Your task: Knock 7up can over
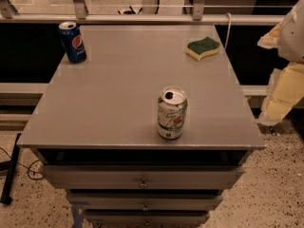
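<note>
The 7up can (172,113) stands upright near the front edge of the grey cabinet top (118,94), right of centre. It is white and silver with green markings and a red-orange spot, and its silver top has an open tab hole. My gripper (283,95) hangs at the right edge of the view, beyond the cabinet's right side, well to the right of the can and not touching it. Part of it is cut off by the picture edge.
A blue Pepsi can (72,42) stands upright at the back left corner. A green and yellow sponge (203,47) lies at the back right. Drawers (142,177) sit below the top. A railing (142,18) runs behind the cabinet. The floor is speckled.
</note>
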You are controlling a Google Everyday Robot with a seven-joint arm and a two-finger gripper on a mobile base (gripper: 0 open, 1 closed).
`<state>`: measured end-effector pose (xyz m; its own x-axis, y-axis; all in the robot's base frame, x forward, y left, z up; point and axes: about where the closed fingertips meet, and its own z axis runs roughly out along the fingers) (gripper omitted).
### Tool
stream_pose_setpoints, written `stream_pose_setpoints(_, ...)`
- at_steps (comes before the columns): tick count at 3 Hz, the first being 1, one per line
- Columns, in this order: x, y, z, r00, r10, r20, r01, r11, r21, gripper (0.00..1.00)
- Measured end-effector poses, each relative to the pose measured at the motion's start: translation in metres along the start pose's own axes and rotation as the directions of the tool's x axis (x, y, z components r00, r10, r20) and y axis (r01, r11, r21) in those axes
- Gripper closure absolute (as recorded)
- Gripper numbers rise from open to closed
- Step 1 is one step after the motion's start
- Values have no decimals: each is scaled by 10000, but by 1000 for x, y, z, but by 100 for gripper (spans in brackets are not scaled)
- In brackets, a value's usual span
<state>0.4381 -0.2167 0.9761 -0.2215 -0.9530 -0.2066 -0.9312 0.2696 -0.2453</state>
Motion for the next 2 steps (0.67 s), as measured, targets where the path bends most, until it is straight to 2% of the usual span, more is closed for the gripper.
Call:
stream_pose_setpoints(1, 0, 0, 0, 10000, 0, 0, 0, 10000, 0, 0)
stream_pose_setpoints(2, 0, 1, 5, 9986, 225, 484, -222, 9997, -61, 0)
